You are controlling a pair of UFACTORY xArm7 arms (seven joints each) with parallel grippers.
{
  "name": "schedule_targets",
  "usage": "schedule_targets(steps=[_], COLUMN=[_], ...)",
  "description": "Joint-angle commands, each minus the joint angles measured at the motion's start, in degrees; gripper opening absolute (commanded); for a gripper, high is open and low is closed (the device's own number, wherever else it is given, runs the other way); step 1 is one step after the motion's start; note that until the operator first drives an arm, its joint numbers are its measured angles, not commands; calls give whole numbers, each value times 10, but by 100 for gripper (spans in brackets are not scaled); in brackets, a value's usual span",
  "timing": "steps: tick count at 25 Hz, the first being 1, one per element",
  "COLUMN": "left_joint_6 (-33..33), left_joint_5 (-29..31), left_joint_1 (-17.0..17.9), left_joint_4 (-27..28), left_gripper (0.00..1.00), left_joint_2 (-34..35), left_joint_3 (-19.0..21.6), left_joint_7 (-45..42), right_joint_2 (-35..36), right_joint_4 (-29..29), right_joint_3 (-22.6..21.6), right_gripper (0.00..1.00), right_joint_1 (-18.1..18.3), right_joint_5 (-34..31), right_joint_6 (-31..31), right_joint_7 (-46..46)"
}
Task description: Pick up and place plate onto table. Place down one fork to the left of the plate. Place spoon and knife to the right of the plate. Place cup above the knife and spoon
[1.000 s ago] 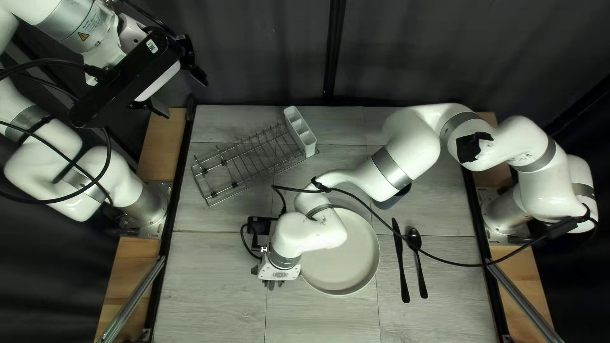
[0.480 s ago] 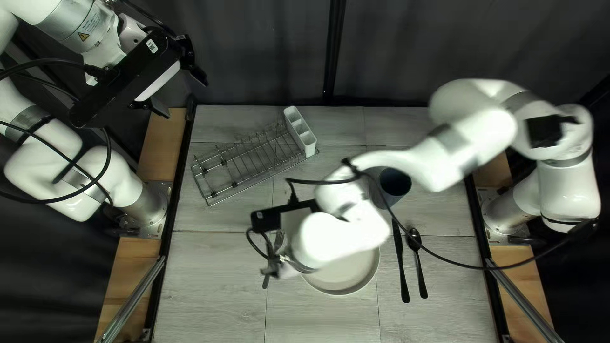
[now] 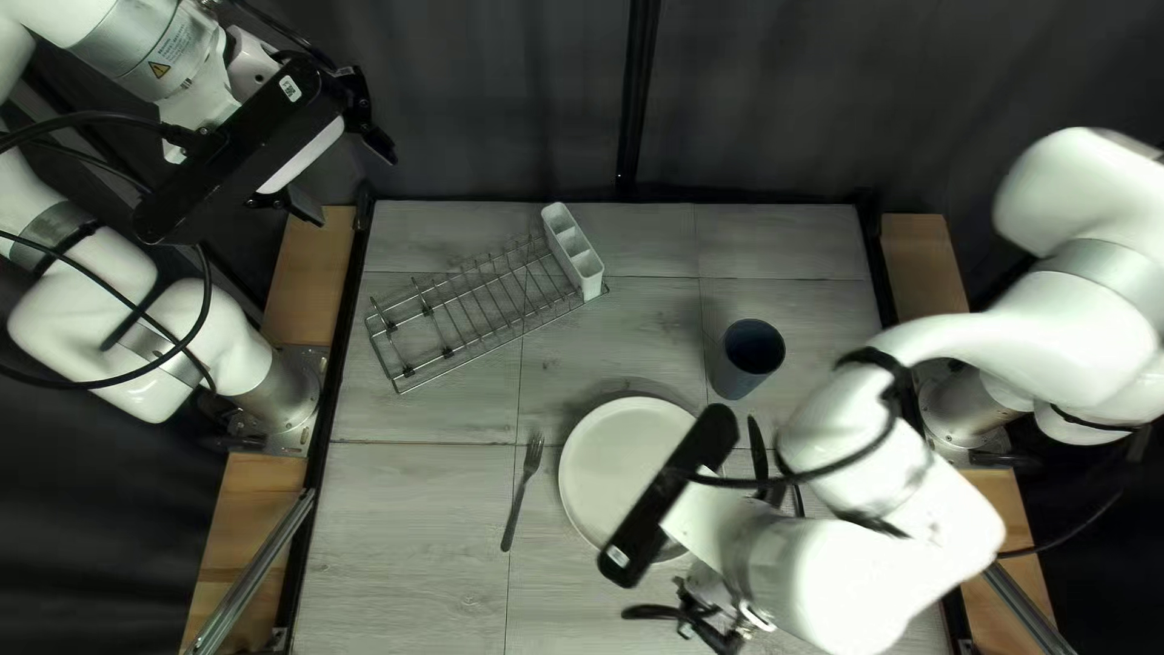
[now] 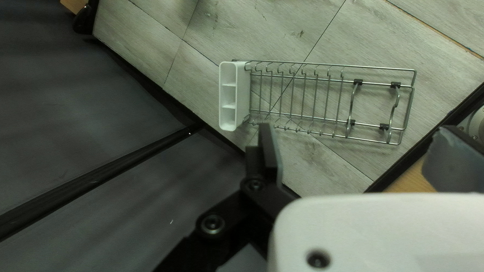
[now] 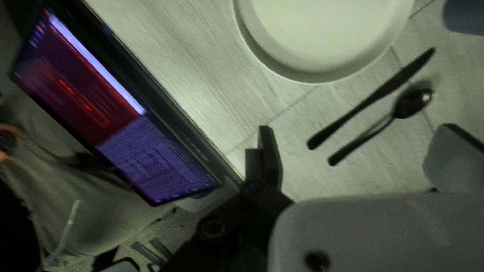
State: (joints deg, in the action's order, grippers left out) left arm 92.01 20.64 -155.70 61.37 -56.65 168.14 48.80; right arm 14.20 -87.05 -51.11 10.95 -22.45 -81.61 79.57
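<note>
Pale grey plate [image 3: 618, 455], lying flat on the worktop [image 3: 412, 534], toward the near edge from its middle, partly hidden by the right arm [image 3: 922, 534]. Just beside it on the left is a fork [image 3: 521, 491], tines toward the far edge. To its right lie a dark knife [image 5: 373, 100] and, next to that, a spoon [image 5: 413, 103]. A blue-grey cup [image 3: 734, 379] stands upright on the far-edge side of the knife. Near the far left corner is a wire rack [image 4: 327, 65] with a white cutlery holder [image 4: 243, 95] at one end. The left gripper [image 3: 348, 184] is raised beyond the far left corner, fingers spread, grasping nothing. The right gripper [image 3: 713, 625] is above the near edge, fingers also apart and free. Its wrist view shows a lit screen [image 5: 166, 161] beside the worktop and part of a person in grey clothing [image 5: 91, 211].
</note>
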Motion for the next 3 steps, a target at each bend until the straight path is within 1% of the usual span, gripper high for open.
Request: schedule_targets(steps=[1,3], left_joint_6=[0,0], left_joint_5=[0,0], left_joint_1=[0,0], left_joint_4=[0,0], left_gripper=[100,100], left_joint_2=[0,0], left_joint_3=[0,0], left_joint_7=[0,0], right_joint_2=[0,0], right_joint_4=[0,0], right_joint_3=[0,0], right_gripper=[100,100], right_joint_1=[0,0], right_joint_5=[0,0], right_joint_6=[0,0], right_joint_7=[0,0])
